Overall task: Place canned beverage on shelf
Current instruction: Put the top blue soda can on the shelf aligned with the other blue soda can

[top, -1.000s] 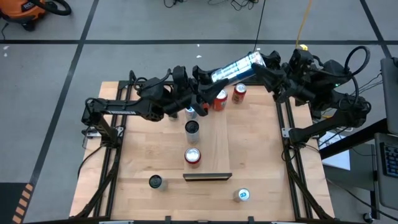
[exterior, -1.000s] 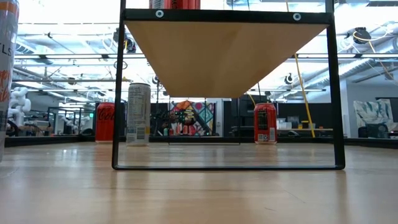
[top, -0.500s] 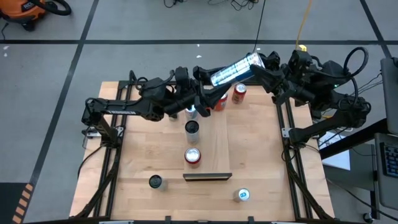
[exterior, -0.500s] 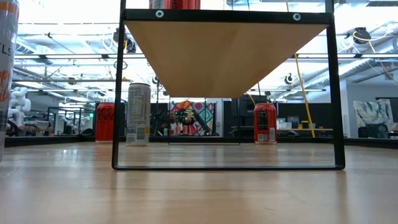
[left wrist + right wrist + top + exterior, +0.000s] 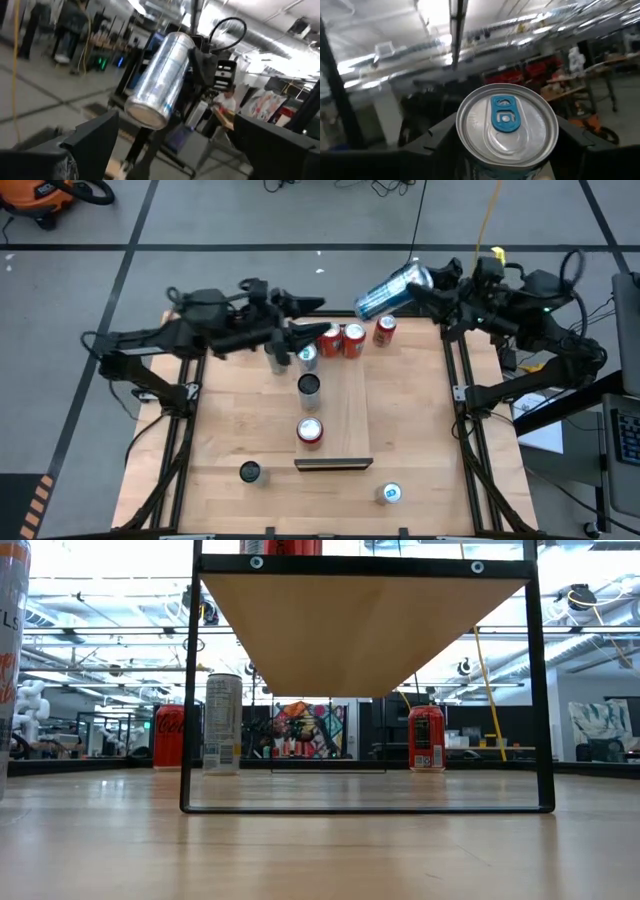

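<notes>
A silver-and-blue canned beverage [image 5: 392, 290] hangs tilted above the table's far edge, with my right gripper [image 5: 428, 286] shut on it. My left gripper [image 5: 308, 320] stands open to the can's left, its fingers apart and touching nothing; its wrist view shows the can's bottom end [image 5: 145, 112] facing it. The shelf [image 5: 348, 405] is a raised pale board with a dark strip [image 5: 333, 464] at its near end. Several cans stand on the shelf in a row, among them a red-topped one [image 5: 310, 431] and a dark-topped one [image 5: 309, 387]. My right gripper pinches the can's wall near its top end [image 5: 506, 125], one finger [image 5: 437, 137] on each side. The fingers come from the table's right, slanting slightly upward, and lie roughly along the can. The can is lifted clear, with its bottom end [image 5: 365, 304] pointing toward the left gripper.
Two red cans [image 5: 342, 339] stand at the shelf's far end and a third [image 5: 386, 329] stands just right of them. Loose cans stand on the tabletop at near left [image 5: 249, 471] and near right [image 5: 390, 493]. The shelf's black frame [image 5: 188, 690] shows in the low view.
My left gripper has opened, let go of the silver can's lower end and drawn back toward the table's left. The can stays in my right gripper, which has shifted a little toward the right with it.
</notes>
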